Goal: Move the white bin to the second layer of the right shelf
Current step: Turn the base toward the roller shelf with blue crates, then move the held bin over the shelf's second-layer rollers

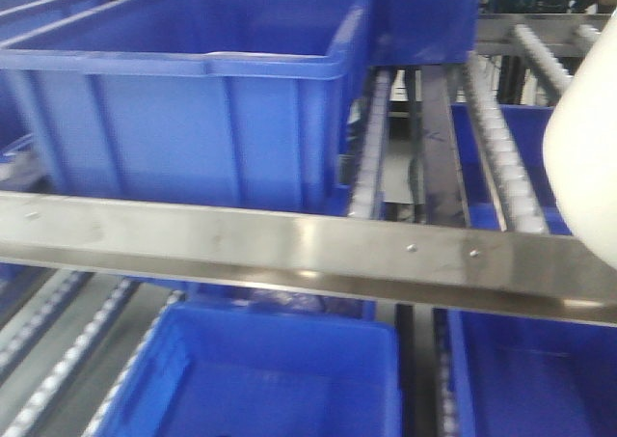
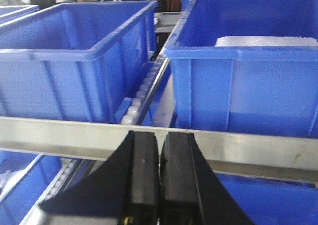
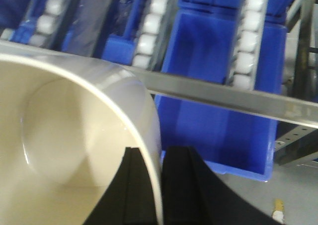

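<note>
The white bin (image 3: 64,135) fills the left of the right wrist view, mouth towards the camera. My right gripper (image 3: 159,153) is shut on its rim, one finger inside the wall and one outside. In the front view the bin (image 1: 586,157) hangs at the right edge, above the steel front bar (image 1: 318,249) of the right shelf second layer, whose roller tracks (image 1: 506,172) run back behind it. My left gripper (image 2: 160,135) is shut on nothing, in front of a steel bar (image 2: 258,148).
A large blue crate (image 1: 193,99) sits on the rollers at the left of that level. More blue crates (image 1: 270,379) stand on the level below. In the left wrist view two blue crates (image 2: 69,61) (image 2: 248,71) flank a roller track (image 2: 141,93). Under the bin lies another blue crate (image 3: 218,115).
</note>
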You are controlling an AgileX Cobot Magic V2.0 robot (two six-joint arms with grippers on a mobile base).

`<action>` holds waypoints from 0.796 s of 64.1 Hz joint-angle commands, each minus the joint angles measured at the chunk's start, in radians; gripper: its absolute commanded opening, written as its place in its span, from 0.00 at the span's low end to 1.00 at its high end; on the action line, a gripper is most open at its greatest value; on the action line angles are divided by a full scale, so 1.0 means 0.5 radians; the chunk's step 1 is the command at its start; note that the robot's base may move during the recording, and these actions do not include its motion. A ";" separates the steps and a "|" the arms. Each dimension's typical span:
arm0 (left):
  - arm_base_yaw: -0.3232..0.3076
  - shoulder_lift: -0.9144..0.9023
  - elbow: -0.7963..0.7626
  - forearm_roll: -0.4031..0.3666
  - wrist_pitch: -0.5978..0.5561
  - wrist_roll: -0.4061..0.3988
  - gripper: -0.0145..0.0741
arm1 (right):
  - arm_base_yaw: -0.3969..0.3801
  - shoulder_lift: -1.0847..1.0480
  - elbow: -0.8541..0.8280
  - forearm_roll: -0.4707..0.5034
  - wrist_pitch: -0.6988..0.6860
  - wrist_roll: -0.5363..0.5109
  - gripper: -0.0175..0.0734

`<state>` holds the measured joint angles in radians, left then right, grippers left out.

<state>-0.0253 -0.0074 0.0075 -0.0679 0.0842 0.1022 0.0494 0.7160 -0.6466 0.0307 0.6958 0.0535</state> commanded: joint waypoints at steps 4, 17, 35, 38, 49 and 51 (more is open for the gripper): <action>-0.008 -0.026 0.074 -0.012 -0.168 -0.005 0.26 | -0.001 -0.004 -0.059 -0.003 -0.169 -0.007 0.25; -0.008 -0.026 0.074 -0.012 -0.168 -0.005 0.26 | -0.001 -0.004 -0.059 -0.003 -0.169 -0.007 0.25; -0.008 -0.026 0.074 -0.012 -0.168 -0.005 0.26 | -0.001 -0.004 -0.059 -0.003 -0.169 -0.007 0.25; -0.008 -0.026 0.074 -0.012 -0.168 -0.005 0.26 | -0.001 -0.004 -0.059 -0.003 -0.169 -0.007 0.25; -0.008 -0.026 0.074 -0.012 -0.168 -0.005 0.26 | -0.001 -0.004 -0.059 -0.003 -0.169 -0.007 0.25; -0.008 -0.026 0.074 -0.012 -0.168 -0.005 0.26 | -0.001 -0.004 -0.059 -0.003 -0.169 -0.007 0.25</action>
<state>-0.0253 -0.0074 0.0075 -0.0679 0.0842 0.1022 0.0494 0.7160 -0.6466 0.0307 0.6958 0.0535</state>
